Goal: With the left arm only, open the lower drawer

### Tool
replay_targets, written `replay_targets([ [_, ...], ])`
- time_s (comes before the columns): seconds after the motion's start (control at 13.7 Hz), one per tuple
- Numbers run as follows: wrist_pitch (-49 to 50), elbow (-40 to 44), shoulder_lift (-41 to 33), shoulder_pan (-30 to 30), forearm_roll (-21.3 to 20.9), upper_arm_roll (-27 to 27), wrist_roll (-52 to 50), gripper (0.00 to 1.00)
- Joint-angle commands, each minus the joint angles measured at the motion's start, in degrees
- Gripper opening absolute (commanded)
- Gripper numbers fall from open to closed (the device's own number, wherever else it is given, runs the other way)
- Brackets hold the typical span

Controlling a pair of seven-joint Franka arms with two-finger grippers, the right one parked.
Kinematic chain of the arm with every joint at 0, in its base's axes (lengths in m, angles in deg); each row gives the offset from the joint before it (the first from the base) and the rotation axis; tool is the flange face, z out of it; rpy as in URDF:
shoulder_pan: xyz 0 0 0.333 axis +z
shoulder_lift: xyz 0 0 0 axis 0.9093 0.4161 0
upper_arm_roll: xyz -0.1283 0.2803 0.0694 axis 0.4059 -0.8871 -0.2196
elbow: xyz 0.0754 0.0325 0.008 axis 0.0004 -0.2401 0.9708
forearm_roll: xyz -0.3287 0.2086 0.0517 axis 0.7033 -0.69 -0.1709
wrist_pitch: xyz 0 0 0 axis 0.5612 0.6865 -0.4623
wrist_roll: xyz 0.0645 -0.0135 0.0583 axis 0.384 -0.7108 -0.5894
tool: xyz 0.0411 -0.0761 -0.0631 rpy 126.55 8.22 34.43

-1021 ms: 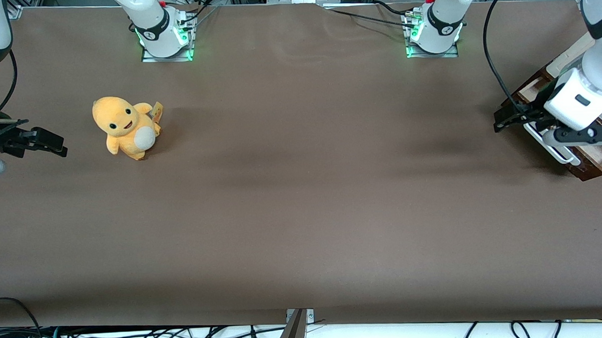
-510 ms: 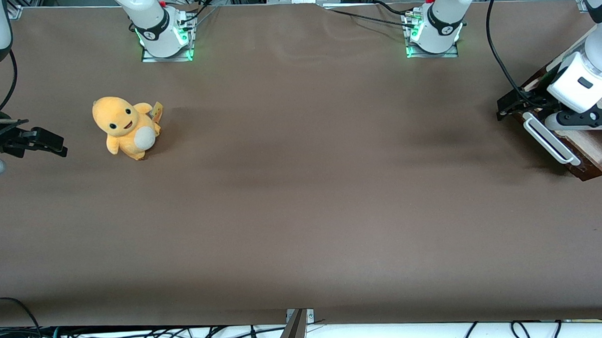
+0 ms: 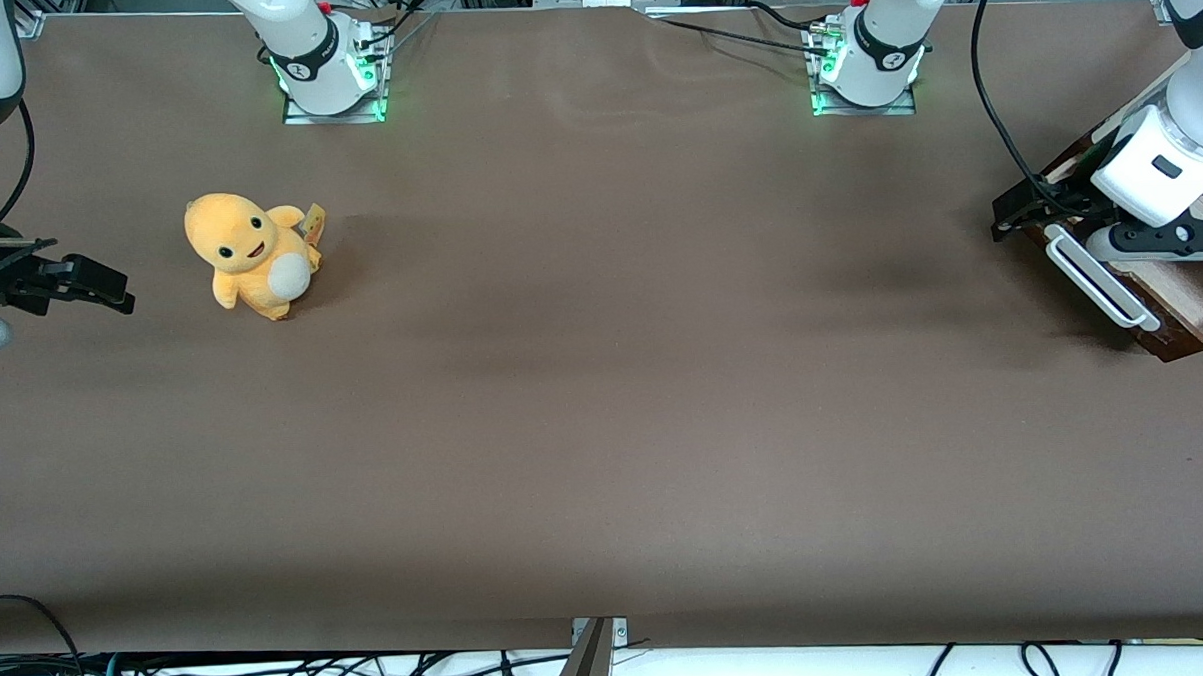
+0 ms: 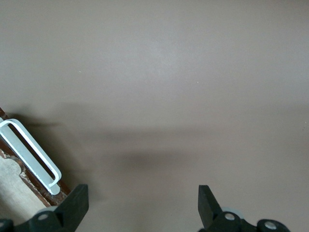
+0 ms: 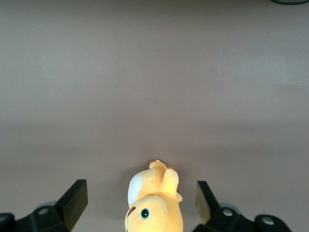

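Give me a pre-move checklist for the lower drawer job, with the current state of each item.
1. Lower drawer pulled out, pale inner walls showing: ok.
2. Bar handle free, nothing gripping it: ok.
3. Left arm's claw open, over bare table beside the handle: ok.
4. Claw apart from the drawer front: ok.
5. Drawer fully extended: cannot tell, the arm hides its inner end.
6. Yellow plush toy out of the way, toward the parked arm's end of the table: ok.
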Motion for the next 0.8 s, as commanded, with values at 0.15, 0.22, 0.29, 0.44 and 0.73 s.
replay_targets([
  [0.15, -0.35, -0.24, -0.53, 0.02, -0.36, -0.07, 3.5, 1.0],
  [0.22, -0.35, -0.24, -0.53, -0.07, -0.54, -0.07, 4.2, 1.0],
  [0.29, -0.44, -0.24, -0.53, -0.07, -1.24, 0.02, 4.64, 1.0],
  [0.44, -0.88, -0.06, -0.53, 0.02, -1.68, -0.06, 4.82, 1.0],
  [0.73, -0.97, 0.11, -0.45, -0.07, -1.68, 0.11, 4.74, 1.0],
])
